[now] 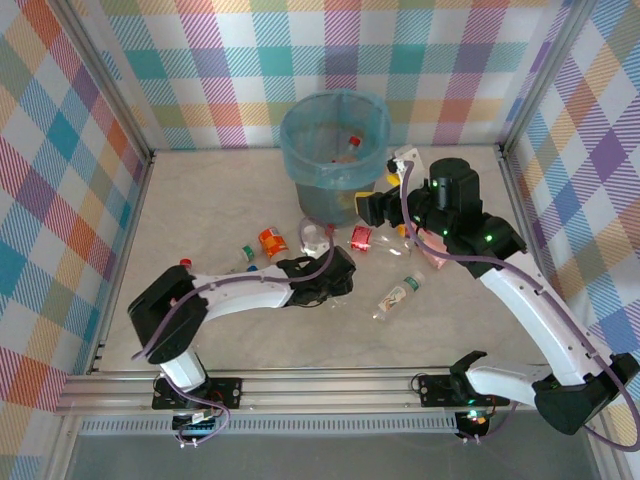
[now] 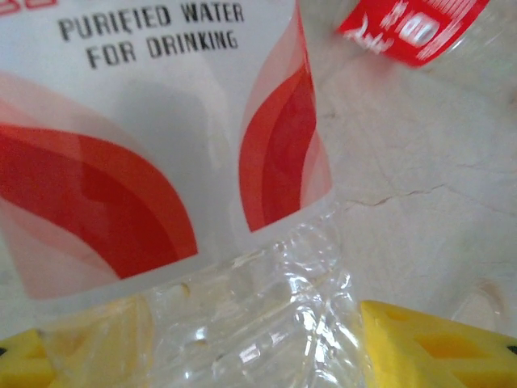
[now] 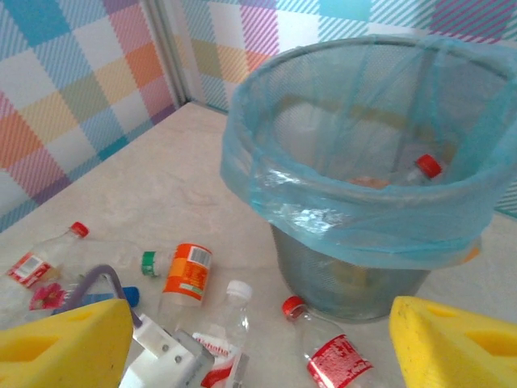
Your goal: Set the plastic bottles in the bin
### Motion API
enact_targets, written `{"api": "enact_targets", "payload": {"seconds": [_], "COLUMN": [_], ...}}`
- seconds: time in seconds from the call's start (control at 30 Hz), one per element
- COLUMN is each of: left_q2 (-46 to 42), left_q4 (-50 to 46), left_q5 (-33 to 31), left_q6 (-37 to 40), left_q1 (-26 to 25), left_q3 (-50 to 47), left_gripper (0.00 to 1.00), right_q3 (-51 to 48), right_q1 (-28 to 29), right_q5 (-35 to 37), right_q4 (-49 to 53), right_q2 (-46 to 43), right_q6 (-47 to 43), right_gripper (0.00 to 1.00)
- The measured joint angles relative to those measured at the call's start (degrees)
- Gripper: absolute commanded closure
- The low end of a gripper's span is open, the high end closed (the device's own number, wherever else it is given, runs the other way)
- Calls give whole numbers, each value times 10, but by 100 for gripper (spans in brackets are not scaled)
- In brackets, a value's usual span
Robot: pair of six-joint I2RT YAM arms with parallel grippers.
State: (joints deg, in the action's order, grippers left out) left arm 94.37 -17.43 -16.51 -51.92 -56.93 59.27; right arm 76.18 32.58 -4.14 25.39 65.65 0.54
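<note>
The bin, a grey mesh basket under a light-blue bag, stands at the back centre and holds a red-capped bottle. My left gripper lies in front of it, shut on a clear white-capped bottle with a red-and-white label; the crumpled plastic fills the gap between the yellow fingers. My right gripper hovers open beside the bin's right front, nothing between its yellow pads. A red-labelled bottle lies just below it.
More bottles lie on the table: an orange-labelled one, a green-capped one, a blue cap, a red-capped one far left, and a green-capped one at front centre. Checked walls enclose three sides.
</note>
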Motion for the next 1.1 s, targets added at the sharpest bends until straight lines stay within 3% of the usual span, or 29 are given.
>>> {"api": "enact_targets", "payload": {"seconds": [0.37,0.53,0.8,1.1], "left_q2": [-154,-245,-351,-442], "left_q4": [-33,-14,41,81], "left_q5": [-79,-102,-72,7], "left_q6": [69,145,318,453], "left_q1": [0,0,0,-1], "left_q3": [-20,-70,-101,-123], "left_gripper": [44,44,44,43], "right_q3": [43,67,97,153], "right_q1": [0,0,0,11], "right_q5": [-187,-250,-335,-365], "right_q4": [-36,-43,-68,-57], "right_q2": [56,80,118,170], "right_q6": [26,48,85,98], "right_gripper": [18,18,19,20]}}
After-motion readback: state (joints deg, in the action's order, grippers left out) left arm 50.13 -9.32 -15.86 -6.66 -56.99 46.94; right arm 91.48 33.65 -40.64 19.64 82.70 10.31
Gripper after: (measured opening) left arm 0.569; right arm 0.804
